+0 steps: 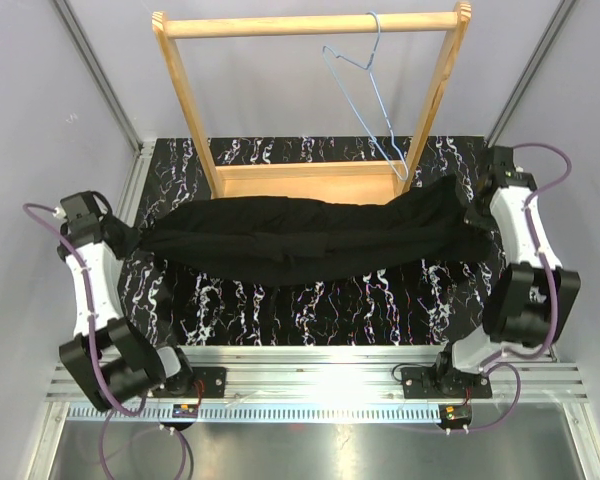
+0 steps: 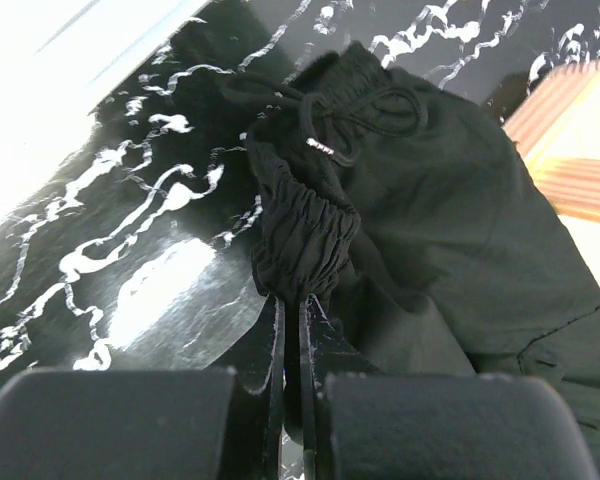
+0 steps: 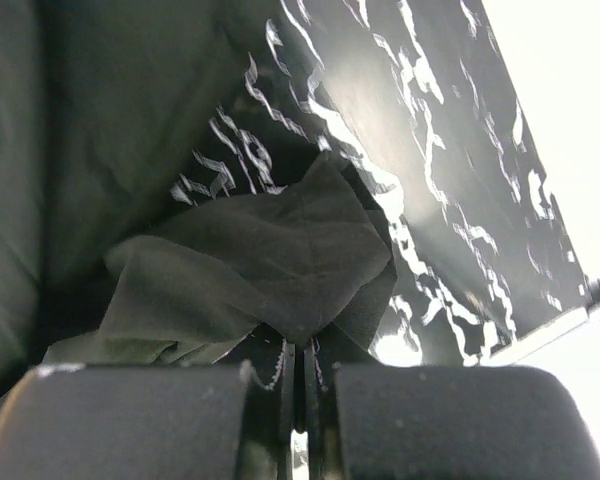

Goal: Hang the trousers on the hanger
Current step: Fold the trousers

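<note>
The black trousers [image 1: 300,238] stretch across the marbled table between both arms, sagging in the middle. My left gripper [image 1: 123,236] is shut on the gathered elastic waistband [image 2: 302,235], its drawstring loose above. My right gripper [image 1: 474,215] is shut on a fold of the trouser leg end [image 3: 280,265]. The light-blue wire hanger [image 1: 365,95] hangs by its hook from the top bar of the wooden rack [image 1: 310,24], near its right post, behind the trousers.
The wooden rack's base board [image 1: 305,183] stands just behind the trousers. Grey walls close in on both sides. A metal rail [image 1: 310,375] runs along the near table edge by the arm bases. A corner of the rack shows in the left wrist view [image 2: 580,140].
</note>
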### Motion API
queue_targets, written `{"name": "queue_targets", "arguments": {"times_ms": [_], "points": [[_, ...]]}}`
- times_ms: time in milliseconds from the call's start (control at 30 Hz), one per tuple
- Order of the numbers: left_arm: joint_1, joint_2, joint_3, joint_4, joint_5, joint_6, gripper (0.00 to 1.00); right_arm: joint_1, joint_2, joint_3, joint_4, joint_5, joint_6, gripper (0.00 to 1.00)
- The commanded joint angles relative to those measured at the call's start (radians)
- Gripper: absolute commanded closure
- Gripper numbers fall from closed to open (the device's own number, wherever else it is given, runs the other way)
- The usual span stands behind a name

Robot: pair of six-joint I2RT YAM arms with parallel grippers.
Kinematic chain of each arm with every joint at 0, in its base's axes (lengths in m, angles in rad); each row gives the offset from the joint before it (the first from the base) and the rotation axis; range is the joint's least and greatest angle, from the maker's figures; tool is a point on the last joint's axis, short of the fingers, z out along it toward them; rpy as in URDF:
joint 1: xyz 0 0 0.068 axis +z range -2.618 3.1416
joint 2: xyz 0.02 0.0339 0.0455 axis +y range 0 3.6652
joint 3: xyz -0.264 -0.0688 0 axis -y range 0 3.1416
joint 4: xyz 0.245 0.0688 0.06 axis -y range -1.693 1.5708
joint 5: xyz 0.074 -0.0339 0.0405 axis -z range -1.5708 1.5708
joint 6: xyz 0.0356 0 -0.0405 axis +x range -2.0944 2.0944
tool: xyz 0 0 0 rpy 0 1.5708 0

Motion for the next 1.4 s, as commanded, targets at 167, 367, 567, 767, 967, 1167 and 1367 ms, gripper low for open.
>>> {"name": "queue_targets", "arguments": {"times_ms": [167,367,567,767,967,1167,1367], "points": [[-0.082,0.189,0.212,0.137,-0.068,-0.006,1.00,-0.046,0.261,0.283,0.076,0.049,-0.083,1.00],[-0.135,0.369,0.346,0.131,-0.085,-0.015,1.00,-0.049,0.464,0.485,0.039,0.046,-0.106,1.00],[-0.205,0.506,0.451,0.123,-0.128,-0.015,1.00,-0.054,0.626,0.638,0.005,0.043,-0.119,1.00],[-0.224,0.573,0.494,0.140,-0.157,-0.018,1.00,-0.056,0.729,0.750,-0.010,0.037,-0.120,0.95],[-0.252,0.486,0.424,0.313,-0.140,-0.009,0.33,-0.063,0.705,0.761,0.033,0.032,-0.079,0.17],[-0.277,0.298,0.381,0.404,-0.235,0.031,0.01,-0.089,0.501,0.617,0.140,0.039,-0.056,0.09],[-0.272,0.092,0.190,0.406,-0.397,-0.046,0.01,-0.089,0.246,0.384,0.240,-0.026,-0.030,0.09]]}}
